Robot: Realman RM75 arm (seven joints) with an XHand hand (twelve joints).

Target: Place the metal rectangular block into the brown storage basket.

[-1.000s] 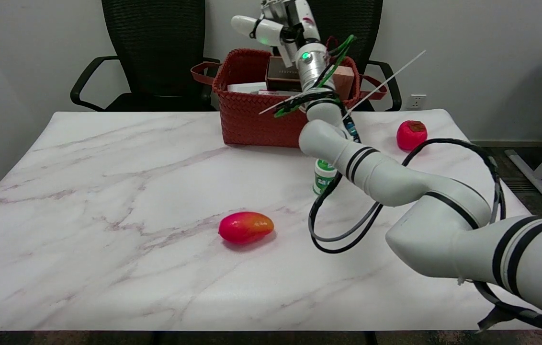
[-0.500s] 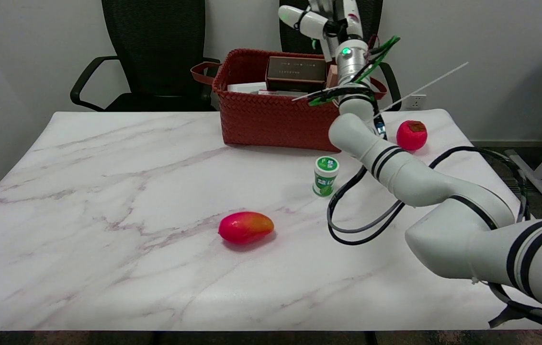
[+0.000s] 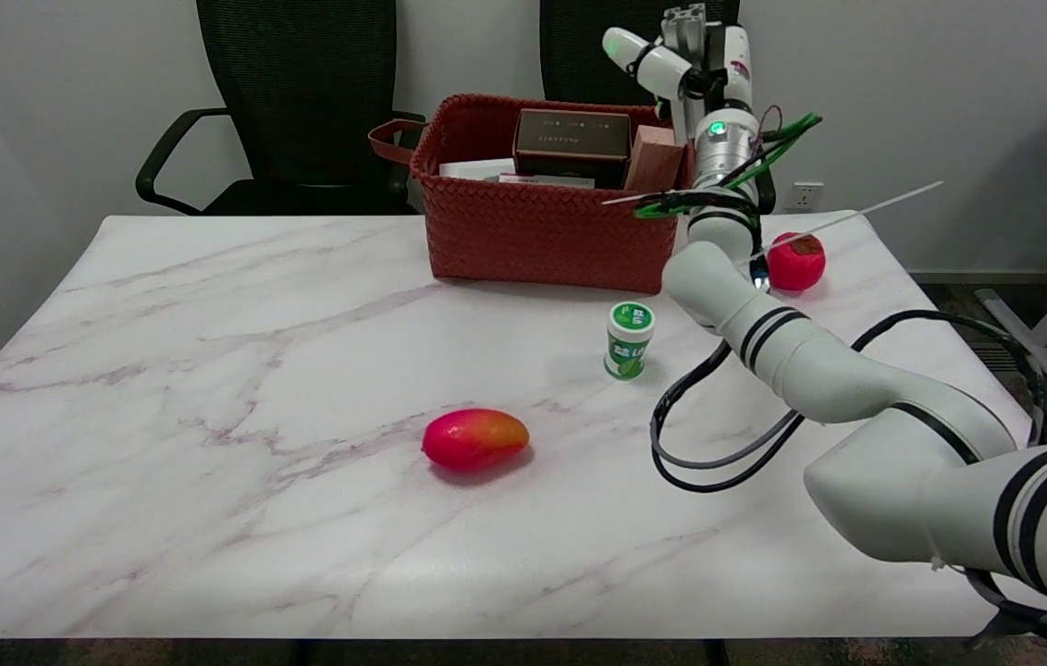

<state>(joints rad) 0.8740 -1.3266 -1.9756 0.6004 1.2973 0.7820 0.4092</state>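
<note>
The brown woven storage basket (image 3: 537, 236) stands at the table's far middle. A dark printed box lies inside it, on top of other contents and beside a tan box (image 3: 653, 159). My right hand (image 3: 683, 57) hangs in the air just past the basket's right end, above its rim. Its fingers are apart, one pointing left, and a silver metal block is in them. It touches neither the dark box nor the basket. My white forearm (image 3: 769, 338) runs back from it to the lower right.
A green-and-white jar (image 3: 629, 339) stands in front of the basket, close to my forearm. A red-orange mango (image 3: 474, 438) lies mid-table. A red fruit (image 3: 795, 261) sits at the far right. Black cables (image 3: 718, 453) hang under my arm. Two black chairs stand behind the table.
My right arm has swung to the right, carrying the hand from above the basket's middle to beyond its right end. The dark box stays in the basket, now fully uncovered.
</note>
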